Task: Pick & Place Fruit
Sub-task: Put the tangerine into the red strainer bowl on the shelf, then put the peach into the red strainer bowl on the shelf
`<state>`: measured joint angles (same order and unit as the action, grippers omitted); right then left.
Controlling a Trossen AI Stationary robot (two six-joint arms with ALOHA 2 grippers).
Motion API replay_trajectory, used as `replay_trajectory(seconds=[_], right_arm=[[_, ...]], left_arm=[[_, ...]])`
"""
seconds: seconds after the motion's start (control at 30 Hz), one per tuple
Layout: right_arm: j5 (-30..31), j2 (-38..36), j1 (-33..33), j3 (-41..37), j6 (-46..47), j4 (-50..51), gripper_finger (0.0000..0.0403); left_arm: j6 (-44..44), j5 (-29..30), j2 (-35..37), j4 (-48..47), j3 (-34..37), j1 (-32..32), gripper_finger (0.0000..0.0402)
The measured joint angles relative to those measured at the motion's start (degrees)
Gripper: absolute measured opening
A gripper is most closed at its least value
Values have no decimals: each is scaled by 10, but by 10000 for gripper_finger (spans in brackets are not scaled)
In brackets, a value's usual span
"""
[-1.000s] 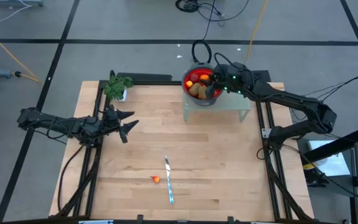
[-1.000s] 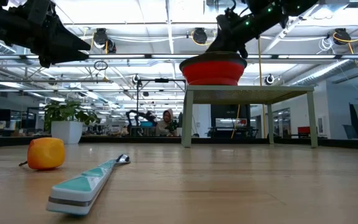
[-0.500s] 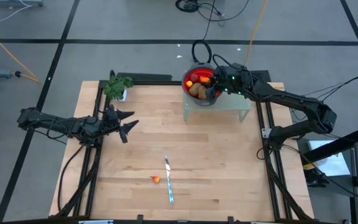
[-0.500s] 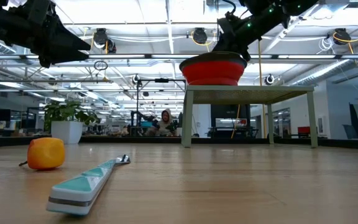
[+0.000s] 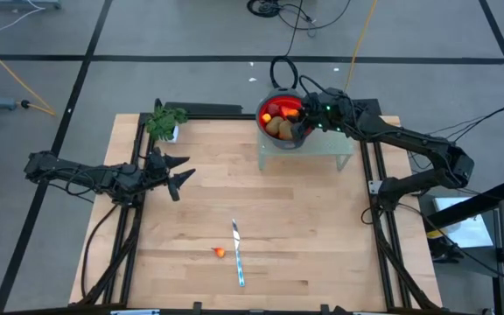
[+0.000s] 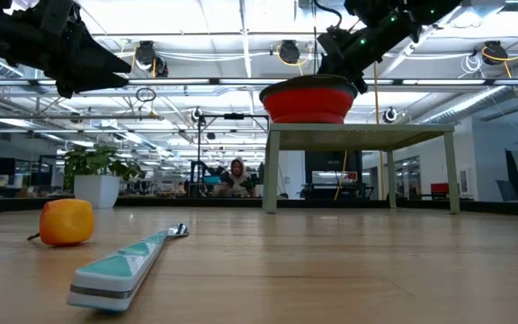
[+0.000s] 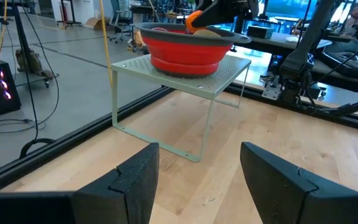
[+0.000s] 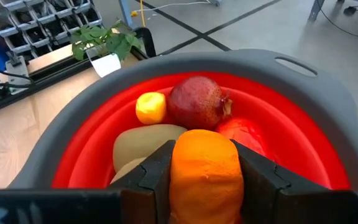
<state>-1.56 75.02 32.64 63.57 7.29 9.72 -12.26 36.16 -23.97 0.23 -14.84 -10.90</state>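
A red bowl with a grey rim stands on a pale green wire stand at the table's far right. In it lie a dark red fruit, a small yellow one, a red one and an olive one. My right gripper is over the bowl, shut on an orange fruit. Another small orange fruit rests on the table near the front. My left gripper hangs open above the table's left side, holding nothing. My right gripper pinches the orange fruit by its two opposite sides between its two fingers. The fingers come from the table's right side, slanting down over the bowl's rim. The fruit shows just above the rim, over the fruit in the bowl.
A slim knife with a teal handle lies beside the loose orange fruit. A small green plant in a white pot stands at the far left corner. Bare wood lies between the stand and the knife.
My right gripper has tipped a little over the bowl's rim, with the orange fruit still between its fingers. The left arm, the loose fruit and the knife have stayed where they were.
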Motion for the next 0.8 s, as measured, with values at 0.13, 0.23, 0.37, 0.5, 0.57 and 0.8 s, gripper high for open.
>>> replay_trajectory(seconds=[0.13,0.23,0.37,0.5,0.57,0.8], right_arm=[[0,0,0,0,0,0,127],[0,0,0,0,0,0,137],[0,0,0,0,3,0,159],[0,0,0,0,5,-2,178],[0,0,0,-1,6,-17,183],[2,-35,-9,-1,-18,-105,163]], left_arm=[[0,0,0,0,0,0,225],[0,0,0,0,0,0,225],[0,0,0,0,0,0,225],[0,0,0,0,0,0,225],[0,0,0,0,0,0,225],[0,0,0,0,0,0,225]])
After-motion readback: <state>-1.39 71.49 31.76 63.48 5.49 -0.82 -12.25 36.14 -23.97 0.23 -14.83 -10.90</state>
